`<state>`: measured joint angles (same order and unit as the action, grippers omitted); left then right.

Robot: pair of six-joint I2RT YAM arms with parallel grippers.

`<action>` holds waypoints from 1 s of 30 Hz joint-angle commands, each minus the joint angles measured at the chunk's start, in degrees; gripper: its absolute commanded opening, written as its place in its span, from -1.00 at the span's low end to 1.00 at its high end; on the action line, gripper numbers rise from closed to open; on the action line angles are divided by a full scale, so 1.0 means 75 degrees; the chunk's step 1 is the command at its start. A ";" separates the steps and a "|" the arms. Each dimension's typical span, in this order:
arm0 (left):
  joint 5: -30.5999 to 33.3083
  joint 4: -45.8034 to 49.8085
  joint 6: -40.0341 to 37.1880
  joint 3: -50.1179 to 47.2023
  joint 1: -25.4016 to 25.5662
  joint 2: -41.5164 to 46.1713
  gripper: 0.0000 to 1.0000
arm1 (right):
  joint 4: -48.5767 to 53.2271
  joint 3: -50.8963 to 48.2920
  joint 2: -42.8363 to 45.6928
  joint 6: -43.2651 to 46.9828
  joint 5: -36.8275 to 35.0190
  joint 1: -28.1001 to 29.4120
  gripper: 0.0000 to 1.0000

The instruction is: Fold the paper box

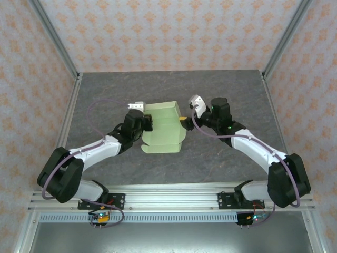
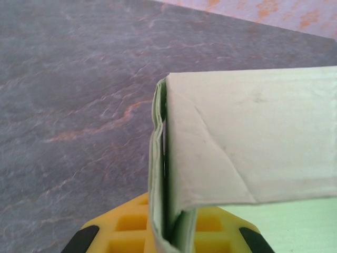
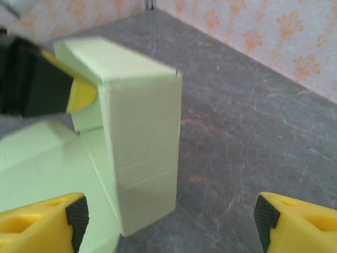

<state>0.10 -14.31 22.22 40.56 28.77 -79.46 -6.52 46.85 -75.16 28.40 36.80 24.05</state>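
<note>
The paper box (image 1: 163,132) lies in the middle of the grey marbled tabletop (image 1: 221,89). From above it is a pale green card sheet, partly folded: its far portion is raised into walls, and a flat panel spreads toward the bottom of the frame. The left hand (image 1: 143,124) sits at the box's left edge and the right hand (image 1: 185,120) at its right edge.

In the left wrist view, the yellow fingers (image 2: 126,224) at the bottom of the frame pinch a doubled layer of card that stands upright between them. A wider wall runs off to the right of the frame.

In the right wrist view, the right hand's fingers (image 3: 45,219) are spread wide at the lower corners and hold nothing. An upright corner of the box stands just beyond them, nearer the lower-left finger. At upper left of that view, the left hand's yellow fingertip touches the box's wall.
</note>
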 commanded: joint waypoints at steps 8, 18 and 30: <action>-0.0880 -0.0392 -0.0943 0.0307 0.0007 0.0180 -1.00 | 0.2747 0.1109 -0.0633 0.2354 0.2481 -0.0380 0.67; -0.0902 -0.0411 -0.0993 0.0245 0.0019 0.0163 -1.00 | 0.1937 0.1773 -0.1595 0.1775 0.2269 -0.0377 0.35; -0.0810 -0.0370 -0.0969 0.0264 0.0019 0.0116 -1.00 | 0.3394 0.2191 -0.1786 0.2420 0.2969 -0.0363 -0.08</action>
<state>-5.63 -14.68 15.97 41.95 28.77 -79.13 15.68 61.91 -89.14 44.56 55.35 20.95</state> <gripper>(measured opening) 0.069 0.398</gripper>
